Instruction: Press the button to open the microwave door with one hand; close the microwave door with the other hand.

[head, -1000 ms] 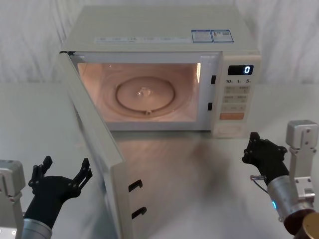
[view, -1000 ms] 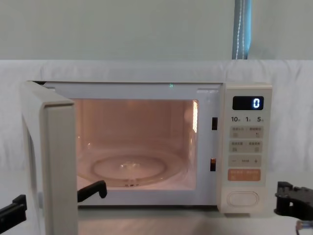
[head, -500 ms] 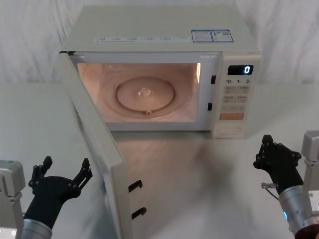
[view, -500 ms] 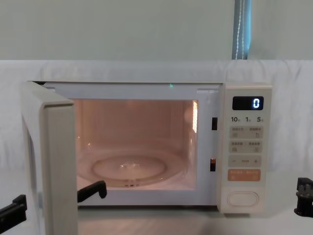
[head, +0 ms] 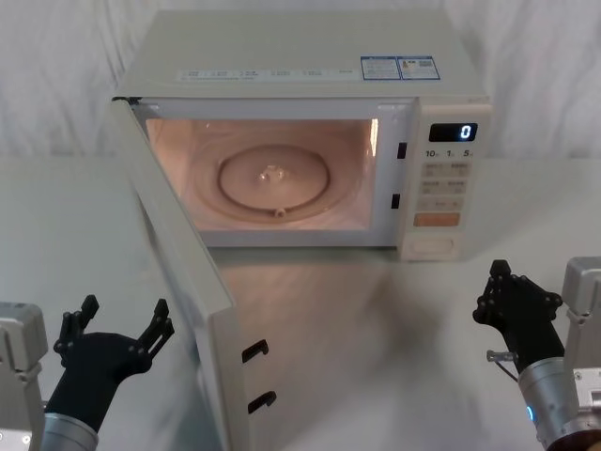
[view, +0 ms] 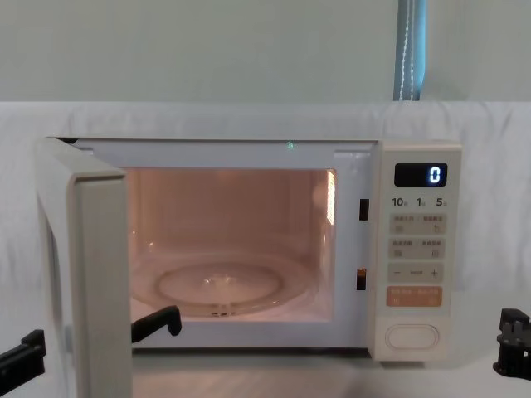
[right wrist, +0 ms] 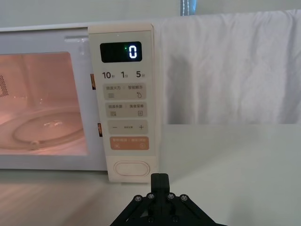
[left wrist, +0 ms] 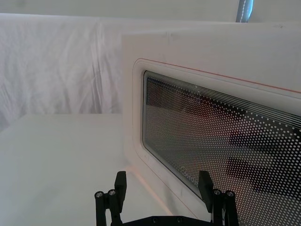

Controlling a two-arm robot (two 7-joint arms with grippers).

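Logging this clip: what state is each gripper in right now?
Left gripper: open, holding nothing, beside the open microwave door.
Right gripper: shut, holding nothing.

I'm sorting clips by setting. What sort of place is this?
Probably a staged robot test area, not a home kitchen: white cloth draped behind, a bare white table, and a lone microwave with its door open.

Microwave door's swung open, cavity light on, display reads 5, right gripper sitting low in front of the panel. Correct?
One thing is off: the display reads 0, not 5, as the right wrist view shows plainly. The rest holds: the microwave door is swung open, the cavity is lit, and the right gripper sits low in front of the panel.
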